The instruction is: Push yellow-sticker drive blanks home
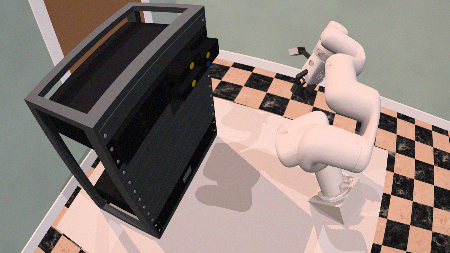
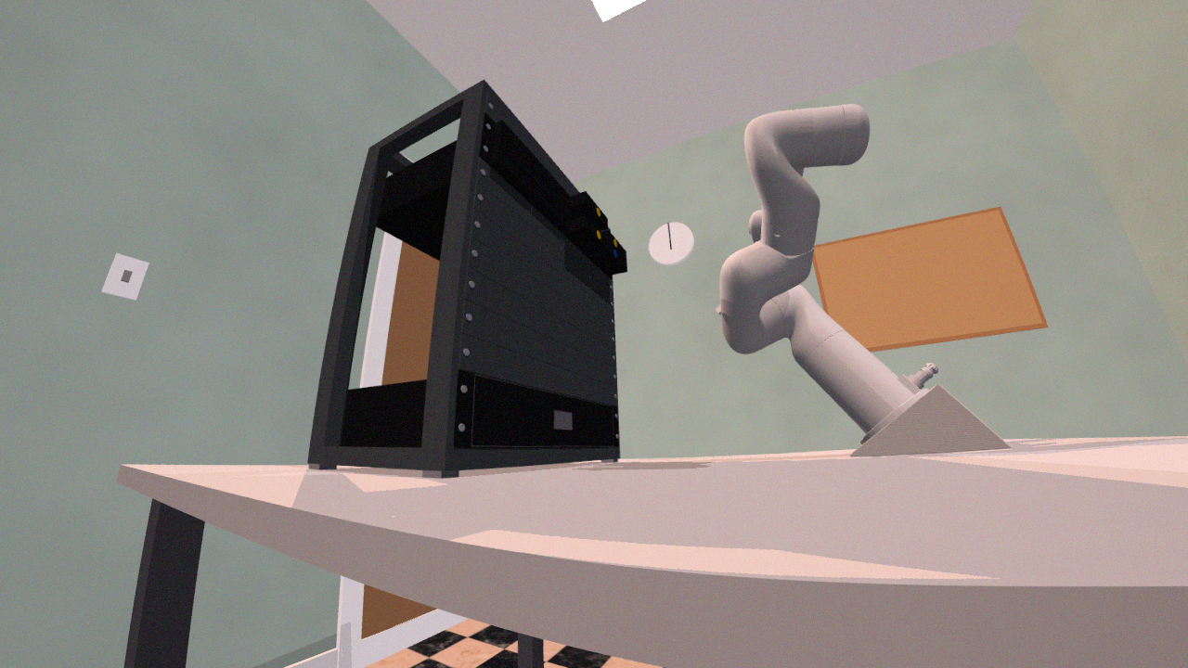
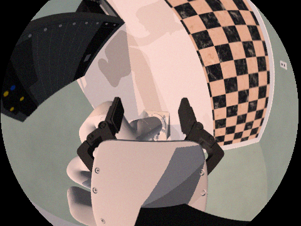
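Note:
The dark rack [image 1: 126, 106] stands on the pale table, its front facing the arm. Near the top right of its front, blanks stand out: three with yellow stickers [image 1: 191, 65] [image 1: 207, 54] [image 1: 193, 83] and one with a blue sticker [image 1: 207, 63]. They also show in the exterior view [image 2: 600, 232] and at the left edge of the wrist view [image 3: 12, 98]. My gripper [image 1: 302, 82] is open and empty, well to the right of the rack and high above the floor. In the wrist view its fingers stand wide with nothing between them.
The arm's base [image 1: 333, 201] sits on a wedge at the table's right side. A checkered floor [image 1: 409, 150] lies beyond the table edge. A brown door [image 1: 72, 21] is behind the rack.

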You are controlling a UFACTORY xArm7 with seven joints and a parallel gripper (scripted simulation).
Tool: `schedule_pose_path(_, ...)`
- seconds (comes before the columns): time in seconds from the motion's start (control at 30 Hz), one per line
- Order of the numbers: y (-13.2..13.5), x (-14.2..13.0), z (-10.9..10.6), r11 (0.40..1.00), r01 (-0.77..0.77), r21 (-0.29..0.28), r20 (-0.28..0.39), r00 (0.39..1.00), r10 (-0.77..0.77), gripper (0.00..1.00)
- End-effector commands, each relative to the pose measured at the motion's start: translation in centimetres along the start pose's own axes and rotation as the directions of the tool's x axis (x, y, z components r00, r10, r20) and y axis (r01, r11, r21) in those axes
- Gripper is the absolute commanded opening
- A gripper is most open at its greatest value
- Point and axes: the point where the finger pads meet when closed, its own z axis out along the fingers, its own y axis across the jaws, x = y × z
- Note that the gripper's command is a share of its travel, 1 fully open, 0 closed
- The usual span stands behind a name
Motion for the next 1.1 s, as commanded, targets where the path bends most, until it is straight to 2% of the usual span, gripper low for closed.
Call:
schedule_pose_path(0.0, 0.0, 0.1, -0.1, 1.0, -0.001, -0.002, -0.003, 1.0, 0.001, 1.0)
schedule_pose_path(1.07, 1.3, 0.9, -0.3, 0.998, -0.069, -0.005, -0.053, 0.996, 0.069, 1.0)
